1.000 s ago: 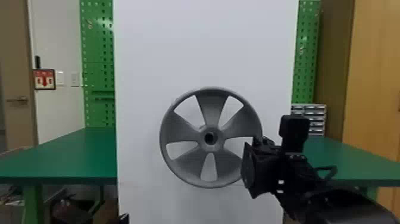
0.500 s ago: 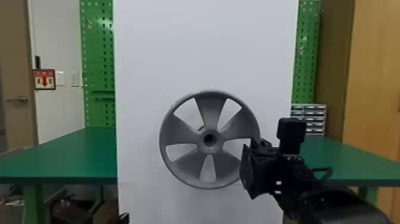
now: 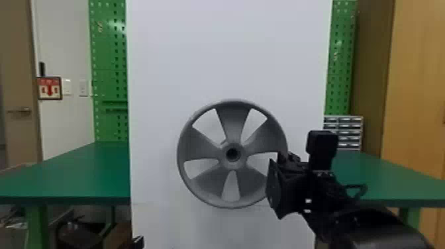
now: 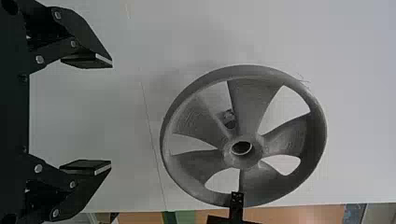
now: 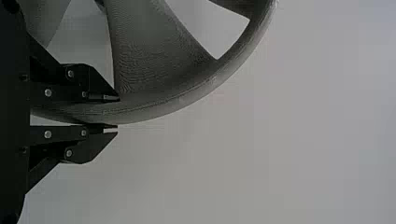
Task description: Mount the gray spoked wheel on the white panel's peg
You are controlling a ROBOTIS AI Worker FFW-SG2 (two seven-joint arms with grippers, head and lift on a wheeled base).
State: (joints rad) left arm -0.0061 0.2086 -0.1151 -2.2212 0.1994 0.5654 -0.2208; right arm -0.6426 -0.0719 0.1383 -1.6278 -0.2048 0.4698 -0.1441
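Head view: Gray five-spoked wheel (image 3: 200, 148), its hub (image 3: 232, 164) bored, stands upright, right gripper (image 3: 286, 188) pinching its rim (image 5: 159, 108) near four o'clock; left gripper (image 3: 138, 242), jaws spread.

A red-and-white sign (image 3: 49, 88) hangs on a pale wall (image 3: 66, 39). Left of the sign is a brown door (image 3: 18, 132); just right of it, wall switches (image 3: 66, 86), then a green pegboard (image 3: 109, 53) catching light. Below and right of the sign spreads a green table (image 3: 86, 175). Well to its right stand small drawers (image 3: 349, 132) and a wooden cabinet (image 3: 417, 82).
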